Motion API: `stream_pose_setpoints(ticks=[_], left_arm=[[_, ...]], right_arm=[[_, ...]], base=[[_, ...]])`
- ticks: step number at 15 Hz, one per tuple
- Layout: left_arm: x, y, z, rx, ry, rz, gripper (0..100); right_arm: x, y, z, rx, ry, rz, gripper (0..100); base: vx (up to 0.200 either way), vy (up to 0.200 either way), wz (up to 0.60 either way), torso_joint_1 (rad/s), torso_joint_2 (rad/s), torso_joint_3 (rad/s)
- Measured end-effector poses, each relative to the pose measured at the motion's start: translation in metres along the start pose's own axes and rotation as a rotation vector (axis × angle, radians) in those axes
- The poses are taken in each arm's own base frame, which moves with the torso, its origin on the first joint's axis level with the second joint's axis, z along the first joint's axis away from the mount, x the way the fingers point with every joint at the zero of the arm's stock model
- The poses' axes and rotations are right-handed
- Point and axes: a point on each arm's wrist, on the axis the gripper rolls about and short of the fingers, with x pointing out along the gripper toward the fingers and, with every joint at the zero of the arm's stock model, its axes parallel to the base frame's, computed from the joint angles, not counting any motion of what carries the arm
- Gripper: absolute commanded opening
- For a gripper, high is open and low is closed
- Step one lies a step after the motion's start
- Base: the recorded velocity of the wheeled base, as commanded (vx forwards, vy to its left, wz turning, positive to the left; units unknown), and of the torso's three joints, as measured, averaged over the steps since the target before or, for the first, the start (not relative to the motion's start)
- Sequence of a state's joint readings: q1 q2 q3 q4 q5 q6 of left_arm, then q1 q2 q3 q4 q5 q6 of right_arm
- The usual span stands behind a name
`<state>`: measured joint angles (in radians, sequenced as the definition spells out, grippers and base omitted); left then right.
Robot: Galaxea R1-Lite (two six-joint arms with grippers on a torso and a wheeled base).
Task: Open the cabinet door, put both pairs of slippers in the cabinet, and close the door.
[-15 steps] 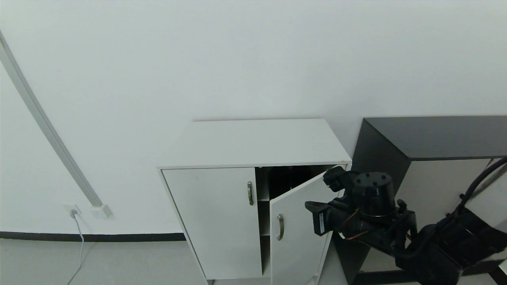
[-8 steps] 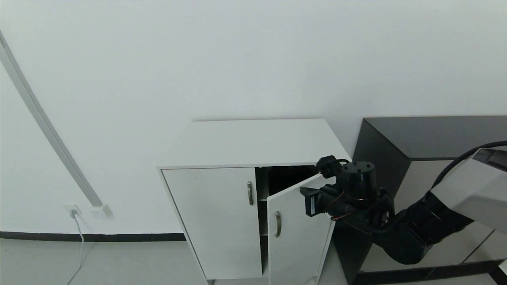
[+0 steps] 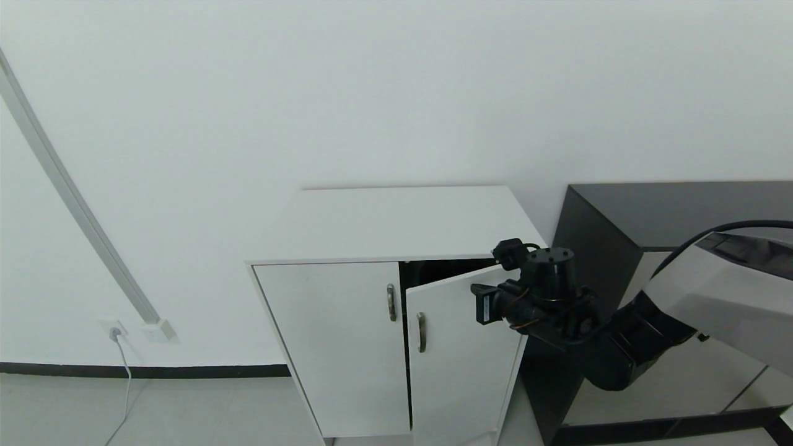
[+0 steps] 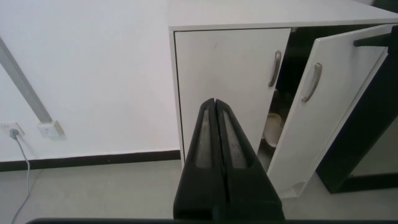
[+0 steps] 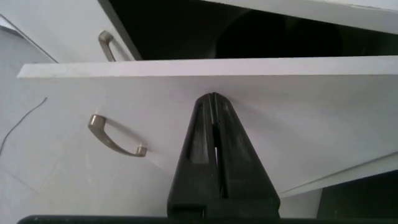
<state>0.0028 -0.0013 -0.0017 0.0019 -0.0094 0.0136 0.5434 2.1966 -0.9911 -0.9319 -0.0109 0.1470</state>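
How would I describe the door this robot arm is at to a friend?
Find the white cabinet against the wall, beside a black cabinet. It has two doors; yours is the right door, standing ajar with the right gripper at its face, unlike the shut left door.

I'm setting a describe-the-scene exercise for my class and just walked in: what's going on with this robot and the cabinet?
The right gripper, shut, has its tip at the outer face of the right door of the white cabinet, near the door's top edge. That door is ajar by a narrow gap; the left door is shut. The left gripper, also shut, hangs in front of the cabinet, holding nothing.
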Motion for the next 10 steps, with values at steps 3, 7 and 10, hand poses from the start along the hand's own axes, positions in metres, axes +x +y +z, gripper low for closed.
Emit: stream_pose_setpoints(ticks=[3, 7, 10], left_arm=[[0.000, 0.000, 0.000, 0.000, 0.000, 0.000, 0], [0.000, 0.000, 0.000, 0.000, 0.000, 0.000, 0], [0.000, 0.000, 0.000, 0.000, 0.000, 0.000, 0]], right_arm=[[0.011, -0.008, 0.001, 0.005, -0.015, -0.017, 0], [0.021, -0.016, -0.001, 0.008, -0.020, -0.033, 0], [0.025, -0.020, -0.004, 0.010, -0.016, -0.041, 0]], base=[[0.000, 0.000, 0.00, 0.000, 0.00, 0.000], [0.000, 0.000, 0.00, 0.000, 0.00, 0.000], [0.000, 0.000, 0.00, 0.000, 0.00, 0.000]])
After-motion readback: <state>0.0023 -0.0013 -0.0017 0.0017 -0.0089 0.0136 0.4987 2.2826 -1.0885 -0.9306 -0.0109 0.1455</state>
